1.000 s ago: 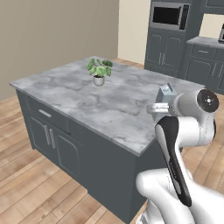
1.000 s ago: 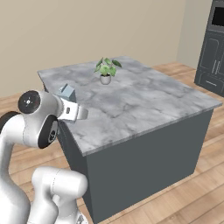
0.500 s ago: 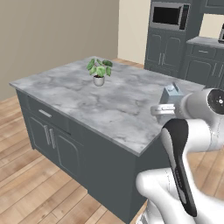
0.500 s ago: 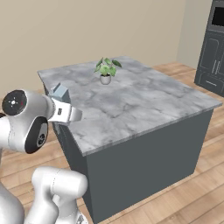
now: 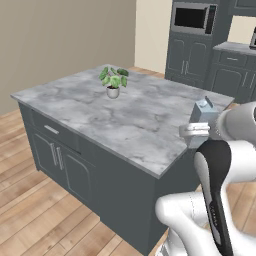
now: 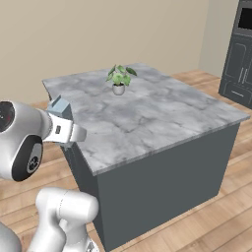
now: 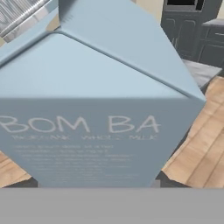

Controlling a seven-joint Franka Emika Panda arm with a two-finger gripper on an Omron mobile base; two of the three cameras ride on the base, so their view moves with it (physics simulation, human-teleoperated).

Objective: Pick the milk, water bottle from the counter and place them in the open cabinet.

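Your hand (image 5: 196,131) is clamped on the small pale blue-grey rectangular milk carton with the gabled top (image 5: 202,114), holding it upright at the edge of the large grey-white veined marble tabletop (image 5: 130,115), on the side nearest the robot. In the left base view the carton sits right against the white wrist, its gable showing above it; in the right base view the same carton (image 6: 60,107) peeks out behind the white wrist at the tabletop's (image 6: 147,110) left edge. Whether the carton's base touches the marble you can't tell, the wrist hides it. In the hand view the carton (image 7: 100,109) is pressed close up, pale lettering on its front face, gable slanting toward the upper right. A small green leafy plant in a white pot (image 5: 113,81) stands well apart from the carton, toward the far side of the tabletop. Dark grey tall cabinets with a built-in black microwave (image 5: 192,18) stand behind on the right, over light wooden plank floor (image 5: 35,210).
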